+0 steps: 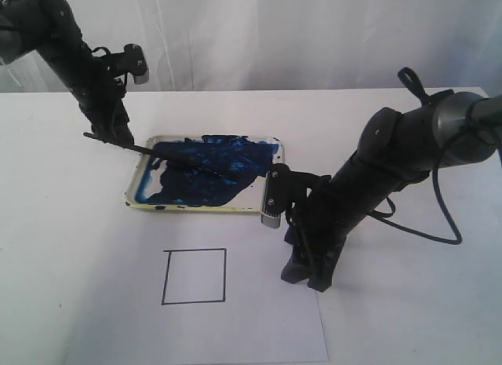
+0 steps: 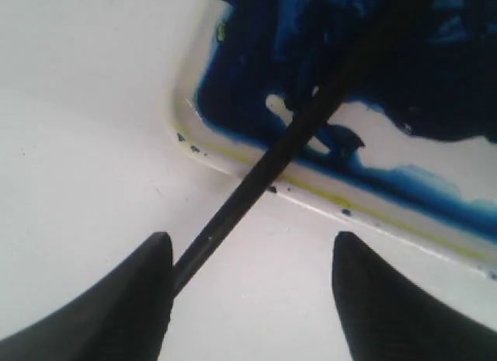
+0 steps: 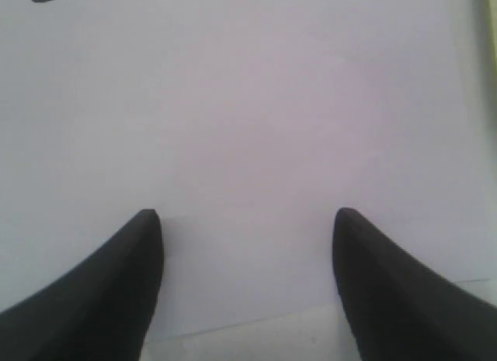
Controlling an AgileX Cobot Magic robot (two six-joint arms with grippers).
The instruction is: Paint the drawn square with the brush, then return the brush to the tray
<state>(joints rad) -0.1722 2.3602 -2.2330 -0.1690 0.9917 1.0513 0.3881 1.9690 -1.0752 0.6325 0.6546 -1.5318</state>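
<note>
A white paper sheet (image 1: 259, 326) lies nearest on a white table (image 1: 63, 247). On it is the drawn square (image 1: 194, 276), a thin black outline with a plain white inside. Just to the square's right, the right gripper (image 1: 307, 280) points down at the paper near its right edge. Its 2 dark fingers (image 3: 116, 291) are spread wide apart with only bare paper between them, gripping nothing.

Beyond the paper sits the tray (image 1: 252, 195), shallow and white with a yellowish rim, most of its floor covered in dark blue paint (image 1: 212, 165). The brush (image 1: 169, 155), long, thin and black, lies with its tip end in the paint. Its handle crosses the tray's left rim and sticks out over the table.

Farther back on the left, the left gripper (image 1: 118, 137) hangs at the handle's end. Its jaws are wide open. The handle runs alongside 1 finger and well clear of the other, so it is not clamped.

A pale curtain (image 1: 314, 35) fills the background.
</note>
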